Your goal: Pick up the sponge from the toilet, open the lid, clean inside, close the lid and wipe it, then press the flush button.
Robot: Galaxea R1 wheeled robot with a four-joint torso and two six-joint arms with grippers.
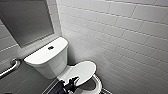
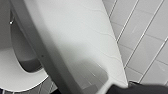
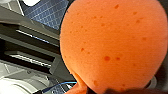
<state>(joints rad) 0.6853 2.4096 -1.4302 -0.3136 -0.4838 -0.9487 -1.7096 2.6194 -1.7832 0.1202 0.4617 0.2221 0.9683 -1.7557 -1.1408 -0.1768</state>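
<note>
The white toilet (image 1: 50, 61) stands in the corner, with the dark flush button (image 1: 50, 47) in the middle of its tank top. Its lid (image 1: 83, 71) is lifted partway and tilts over the bowl (image 1: 96, 87). My left gripper (image 1: 72, 83) is open at the lid's near edge, beside the dark bowl opening. In the left wrist view the lid (image 2: 75, 37) runs across close up, with the bowl (image 2: 22, 72) beneath it. The orange sponge (image 3: 112, 45) sits very close in the right wrist view, and my right gripper is shut on it.
White tiled walls (image 1: 125, 37) close in behind and to the right of the toilet. A metal grab bar (image 1: 11, 67) is fixed to the left wall below a framed panel (image 1: 25, 20). Dark tiled floor (image 1: 27, 82) lies left of the toilet.
</note>
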